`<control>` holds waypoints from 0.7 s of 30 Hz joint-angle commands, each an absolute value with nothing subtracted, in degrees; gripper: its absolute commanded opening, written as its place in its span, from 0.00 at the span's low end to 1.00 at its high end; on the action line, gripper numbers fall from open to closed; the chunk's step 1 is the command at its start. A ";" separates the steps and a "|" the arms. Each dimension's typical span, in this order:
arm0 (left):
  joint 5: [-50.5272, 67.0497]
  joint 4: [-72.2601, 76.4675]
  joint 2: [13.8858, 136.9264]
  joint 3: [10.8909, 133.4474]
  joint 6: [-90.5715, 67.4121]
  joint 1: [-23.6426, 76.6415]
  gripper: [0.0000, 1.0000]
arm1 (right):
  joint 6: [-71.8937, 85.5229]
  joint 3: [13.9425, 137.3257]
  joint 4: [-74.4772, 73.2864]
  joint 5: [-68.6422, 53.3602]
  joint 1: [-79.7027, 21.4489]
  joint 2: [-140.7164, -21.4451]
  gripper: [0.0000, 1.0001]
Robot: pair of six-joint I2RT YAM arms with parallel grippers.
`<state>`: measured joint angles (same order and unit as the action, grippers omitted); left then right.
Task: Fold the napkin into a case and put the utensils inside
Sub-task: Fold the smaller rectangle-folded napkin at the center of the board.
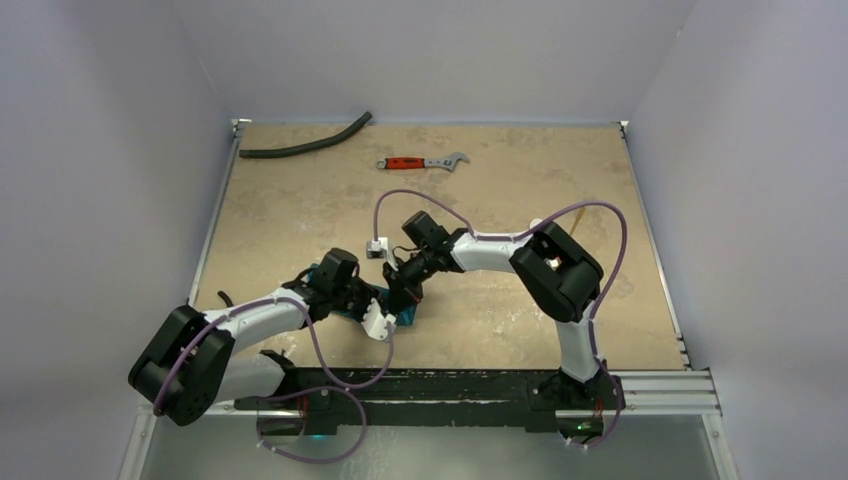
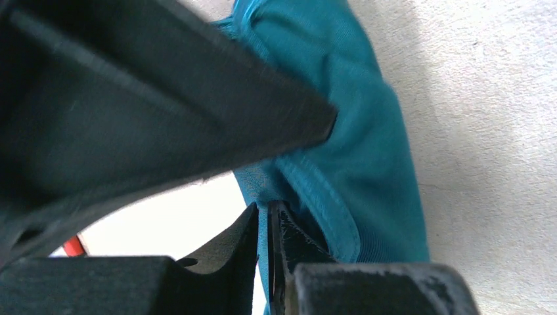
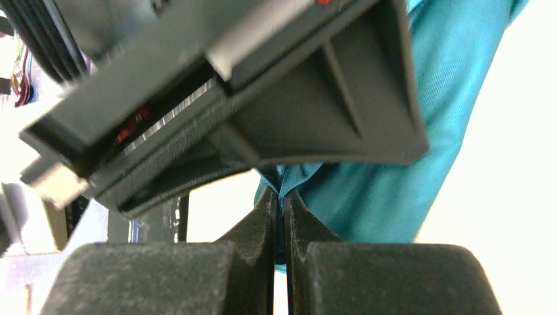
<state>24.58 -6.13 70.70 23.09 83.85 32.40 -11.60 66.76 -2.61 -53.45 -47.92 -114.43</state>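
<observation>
The teal-green napkin [image 1: 407, 318] is bunched up between my two grippers near the table's front middle, and most of it is hidden under them in the top view. My left gripper [image 2: 269, 213] is shut on a thin fold of the napkin [image 2: 355, 131]. My right gripper [image 3: 281, 197] is shut on another pinch of the napkin [image 3: 394, 197]. In the top view the left gripper [image 1: 372, 300] and right gripper [image 1: 402, 295] almost touch. The utensils are partly hidden by my right arm in the top view. No case shape can be made out.
A red-handled wrench [image 1: 420, 162] lies at the back middle of the table. A dark curved hose [image 1: 305, 145] lies at the back left. Raised rails run along the table's left edge [image 1: 215, 230] and right edge [image 1: 655, 250].
</observation>
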 commanded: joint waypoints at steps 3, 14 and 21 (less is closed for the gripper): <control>26.08 -9.19 71.72 22.35 88.13 32.91 0.06 | -13.13 72.90 -8.22 -53.30 -47.93 -116.29 0.01; 27.45 -15.03 71.17 23.40 91.44 32.96 0.00 | -15.25 73.64 -10.29 -53.07 -46.74 -118.03 0.00; 28.91 -16.58 71.10 23.79 92.16 32.93 0.00 | -16.87 78.22 -12.02 -53.01 -46.73 -118.37 0.01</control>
<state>25.61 -9.61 70.81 23.51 91.33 32.45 -14.76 73.97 -10.57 -53.17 -46.92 -118.85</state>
